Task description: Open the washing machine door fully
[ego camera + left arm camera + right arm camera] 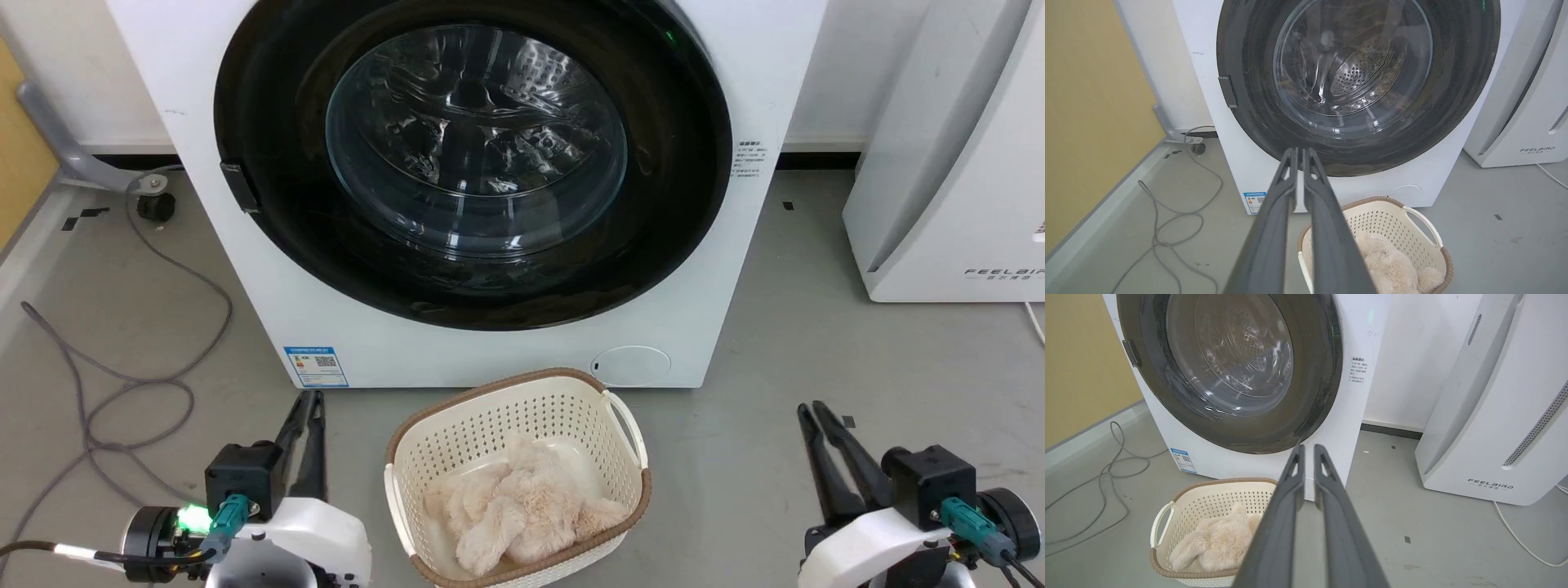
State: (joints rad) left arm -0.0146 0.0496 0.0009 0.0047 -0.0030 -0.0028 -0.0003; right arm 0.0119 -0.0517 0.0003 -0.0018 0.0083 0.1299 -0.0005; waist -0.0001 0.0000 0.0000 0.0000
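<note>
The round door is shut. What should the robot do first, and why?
Probably lift the left gripper toward the small tab on the left edge of the washing machine door: the door looks closed, and that gripper sits low, nearer it.

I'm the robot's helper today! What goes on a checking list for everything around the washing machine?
Surface: grey floor, small dark marks.
Job's things: washing machine door shut on the white washing machine.
Clutter: cream basket holding a fluffy beige plush, before the door.
Grippers: left gripper and right gripper low, shut, holding nothing.
Cables: grey cable looped on the floor, left.
Surroundings: white FEELBIRD appliance right; yellow wall left.
</note>
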